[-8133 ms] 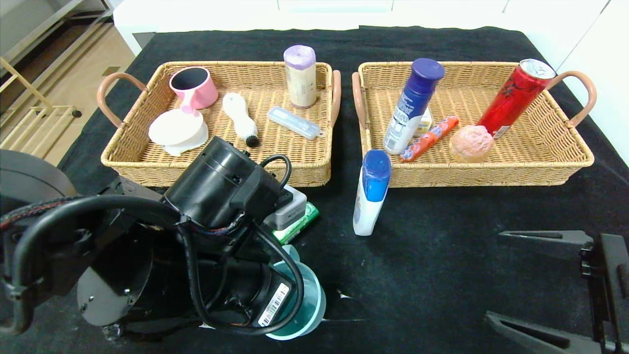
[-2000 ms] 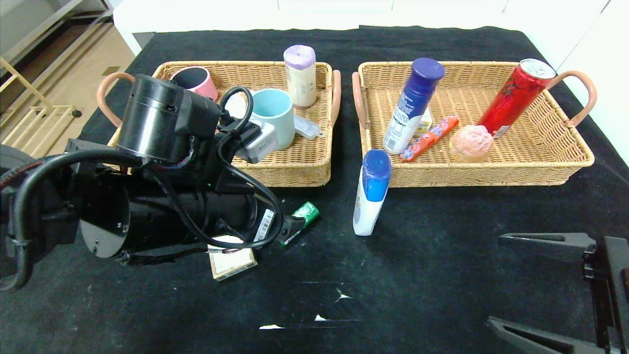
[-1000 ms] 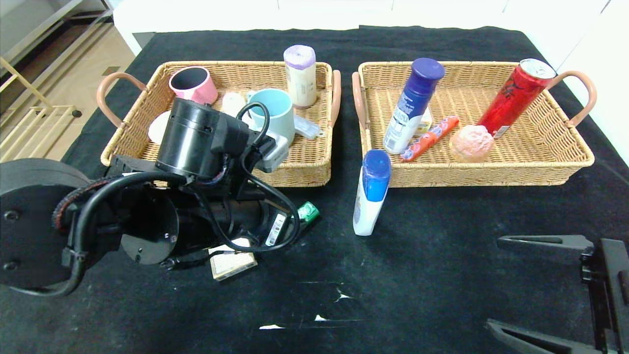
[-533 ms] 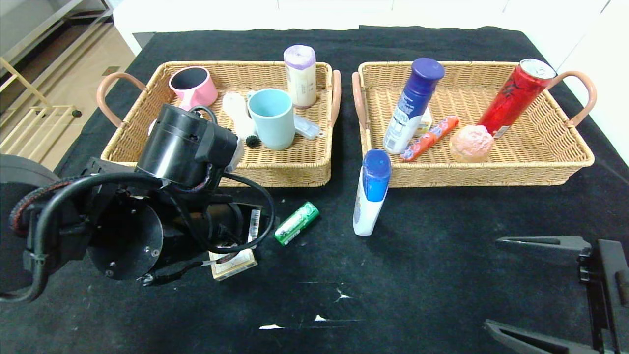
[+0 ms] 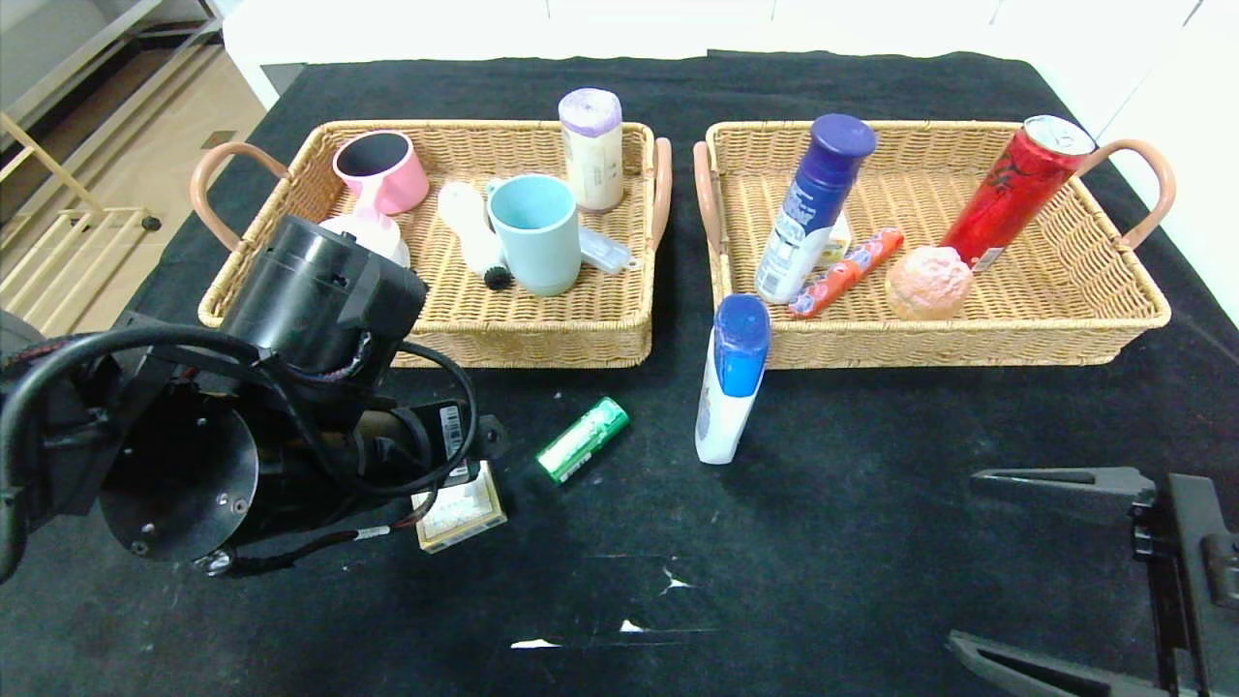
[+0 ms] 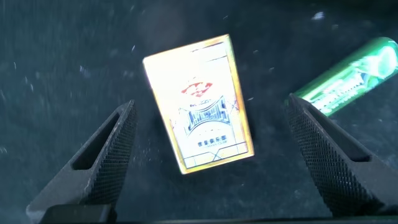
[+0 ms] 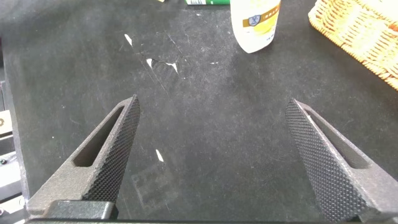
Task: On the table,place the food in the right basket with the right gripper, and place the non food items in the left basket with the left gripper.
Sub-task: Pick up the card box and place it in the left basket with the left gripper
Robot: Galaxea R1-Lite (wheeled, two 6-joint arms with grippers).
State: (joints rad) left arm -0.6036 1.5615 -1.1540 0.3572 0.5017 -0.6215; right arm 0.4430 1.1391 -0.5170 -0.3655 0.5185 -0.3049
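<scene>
My left gripper [image 6: 210,107] is open and hovers over a yellow-edged card box [image 6: 199,102], which lies flat on the black cloth between its fingers [image 6: 106,162]. In the head view the box [image 5: 457,510] peeks out under the left arm. A green pack [image 5: 584,439] lies just beside it and also shows in the left wrist view [image 6: 351,78]. A white bottle with a blue cap [image 5: 728,387] stands in front of the right basket [image 5: 968,344]. A teal cup [image 5: 537,232] stands in the left basket [image 5: 542,344]. My right gripper [image 5: 963,558] is open and empty at the near right.
The left basket also holds a pink mug [image 5: 379,169], a white brush [image 5: 467,227], a bag roll [image 5: 591,147] and a clear case [image 5: 608,254]. The right basket holds a blue-capped bottle [image 5: 813,208], a red can [image 5: 1016,189], an orange stick [image 5: 847,271] and a pink ball [image 5: 927,281].
The left arm has set the teal cup in the left basket and has moved over the card box on the cloth. The right arm has not moved.
</scene>
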